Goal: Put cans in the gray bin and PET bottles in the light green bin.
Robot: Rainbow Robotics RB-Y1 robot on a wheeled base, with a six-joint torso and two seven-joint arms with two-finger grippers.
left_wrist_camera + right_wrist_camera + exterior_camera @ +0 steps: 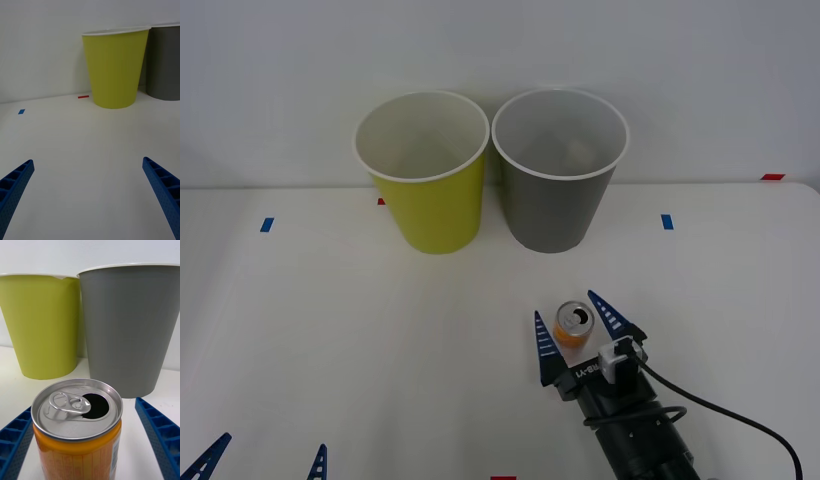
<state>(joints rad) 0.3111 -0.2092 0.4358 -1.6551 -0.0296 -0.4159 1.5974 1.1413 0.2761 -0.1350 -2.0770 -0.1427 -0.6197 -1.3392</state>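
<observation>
Tabletop: white, marked with small blue and red tape pieces.

Light green bin: upright near the tabletop's far edge, white rim, open mouth up.

Gray bin: upright just beside the light green bin, on its right, near the far edge.

Orange drink can: upright on the tabletop, nearer than the gray bin, silver top with its tab opening showing.

Right gripper: low at the can, blue ribbed fingers spread, one on each side of the can, gaps visible in the right wrist view.

Left gripper: at the near left edge, fingers apart, holding nothing.
</observation>
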